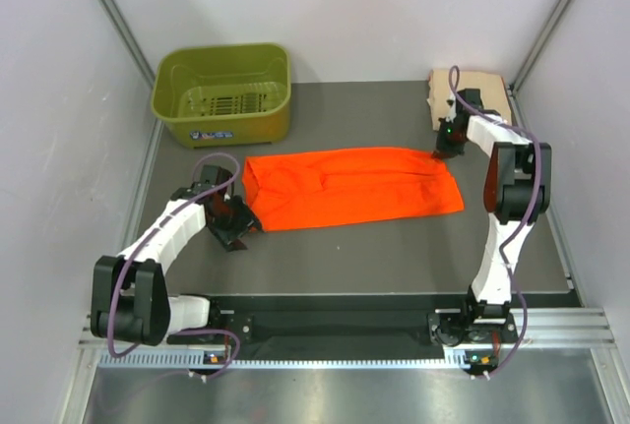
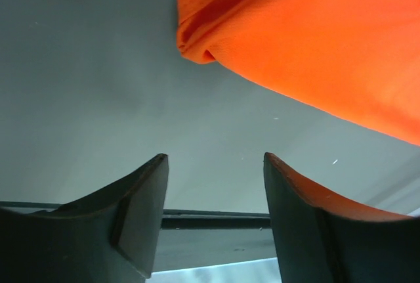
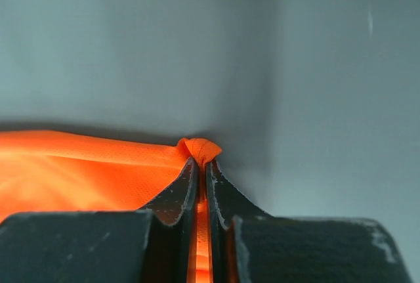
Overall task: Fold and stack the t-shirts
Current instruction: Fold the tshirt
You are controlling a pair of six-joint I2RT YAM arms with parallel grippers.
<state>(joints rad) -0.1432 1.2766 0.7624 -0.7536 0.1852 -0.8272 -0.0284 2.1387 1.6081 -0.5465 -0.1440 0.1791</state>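
Right hand (image 3: 202,163) on apparent shirt (image 3: 79,165) corner

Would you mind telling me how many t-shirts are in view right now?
2. The orange t-shirt lies spread out centrally, one corner pinched by the right gripper; the peach-tan t-shirt sits in the far right corner, partly behind the right arm.

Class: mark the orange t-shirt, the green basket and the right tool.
orange t-shirt (image 1: 354,188): top view, middle of cloth.
green basket (image 1: 251,121): top view, front wall.
right tool (image 3: 201,163): right wrist view, between fingertips.
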